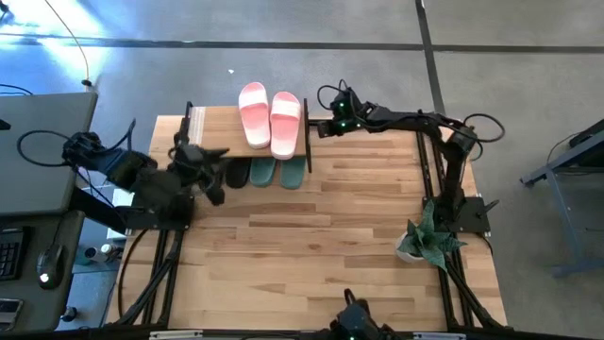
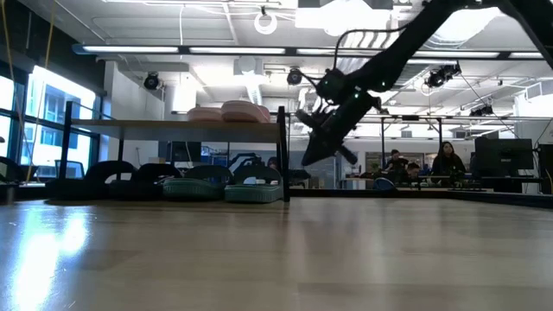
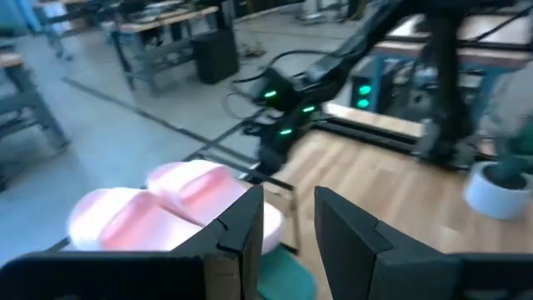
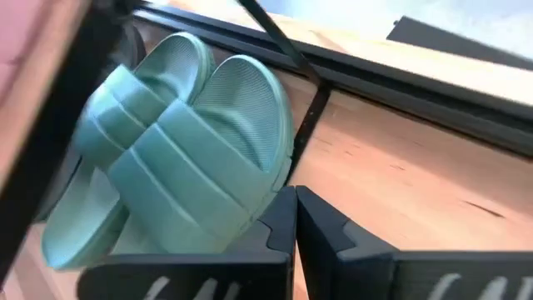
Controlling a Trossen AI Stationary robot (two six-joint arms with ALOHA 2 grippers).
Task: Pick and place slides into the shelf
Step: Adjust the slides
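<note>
The shelf (image 1: 212,127) stands at the table's far edge. The pale pink slides (image 1: 269,118) lie side by side on its wooden top board, also in the left wrist view (image 3: 166,204). On the lower level the black slides (image 1: 238,174) lie on the left and the sage green slides (image 1: 280,173) on the right, soles down, close up in the right wrist view (image 4: 175,167). My left gripper (image 1: 215,184) is open and empty at the shelf's left front. My right gripper (image 1: 330,118) is shut and empty just outside the shelf's right end, clear of the table (image 2: 324,142).
A potted plant (image 1: 425,241) stands near the table's right edge. A laptop (image 1: 38,151) sits on a side desk beyond the left edge. The bare wooden tabletop (image 1: 311,246) spreads in front of the shelf. People sit far off in the room (image 2: 449,160).
</note>
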